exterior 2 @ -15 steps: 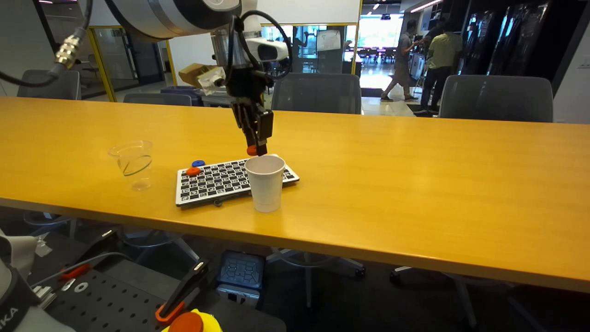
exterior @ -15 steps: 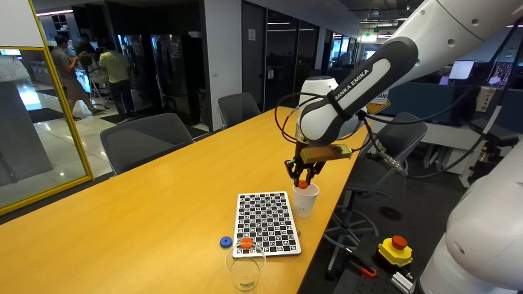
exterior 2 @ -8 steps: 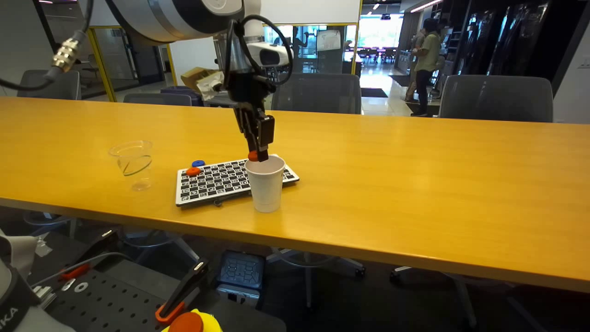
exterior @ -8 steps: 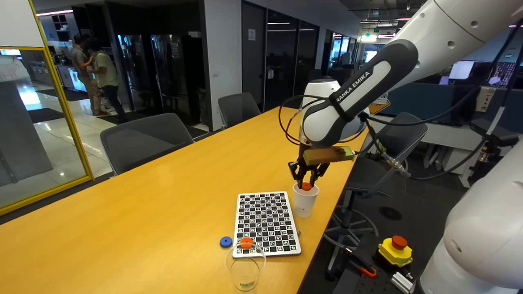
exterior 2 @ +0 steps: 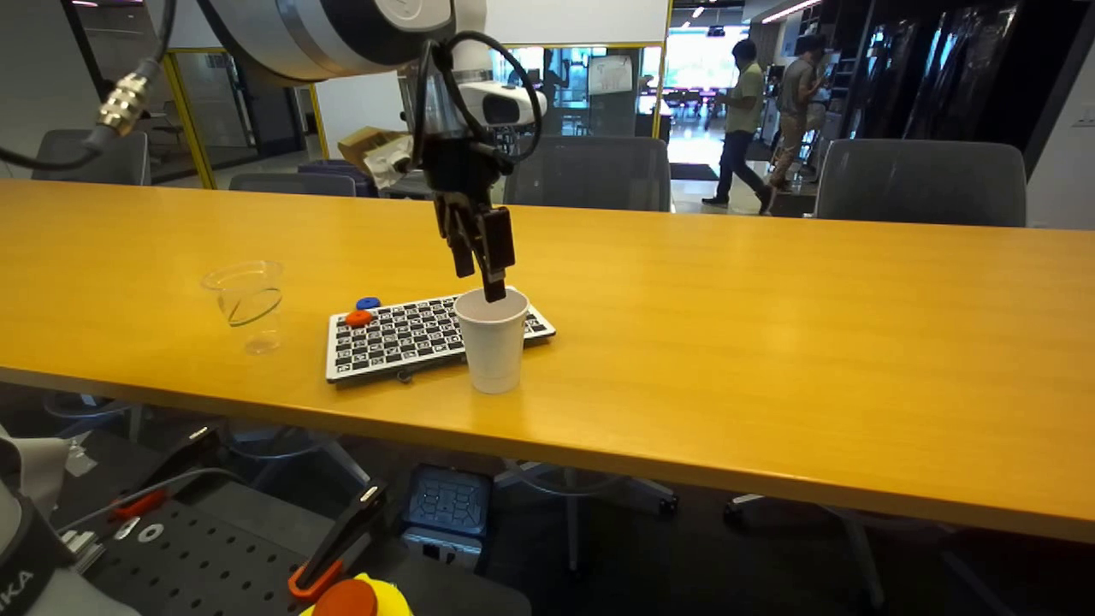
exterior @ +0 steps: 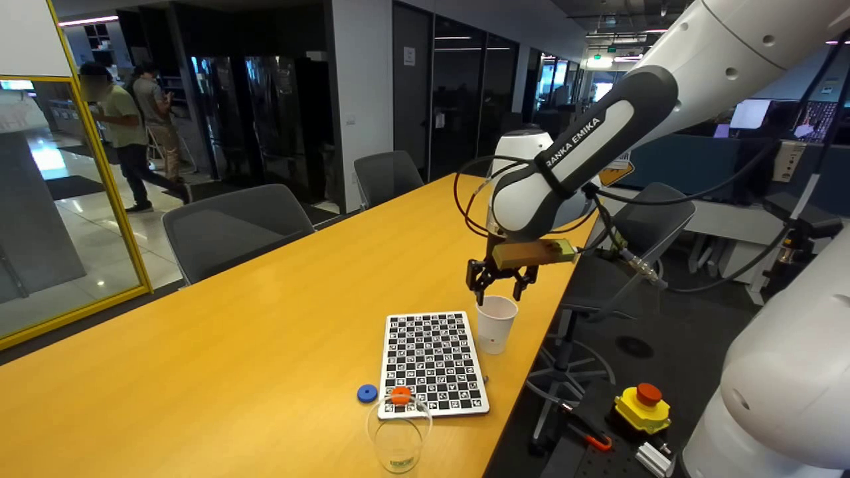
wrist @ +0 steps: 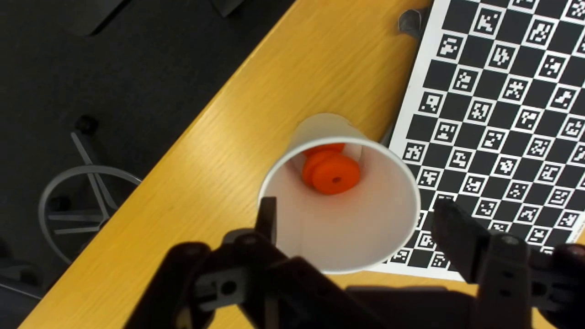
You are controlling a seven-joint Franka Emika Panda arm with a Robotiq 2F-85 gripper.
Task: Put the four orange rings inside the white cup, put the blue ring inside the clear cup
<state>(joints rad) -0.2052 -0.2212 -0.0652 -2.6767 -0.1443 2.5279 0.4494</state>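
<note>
Our tool (exterior: 499,299) has just spread, freeing an orange ring (wrist: 335,171) into the white cup (wrist: 347,237), at wrist-view centre; we judge the last orange ring (exterior: 400,394) and blue ring (exterior: 367,394), lower centre in an exterior view, remain.

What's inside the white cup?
Overlapping orange rings, apparently three, in the wrist view. The frontmost shows its whole face; those behind are partly covered, and anything beneath them in the white cup can't be seen.
</note>
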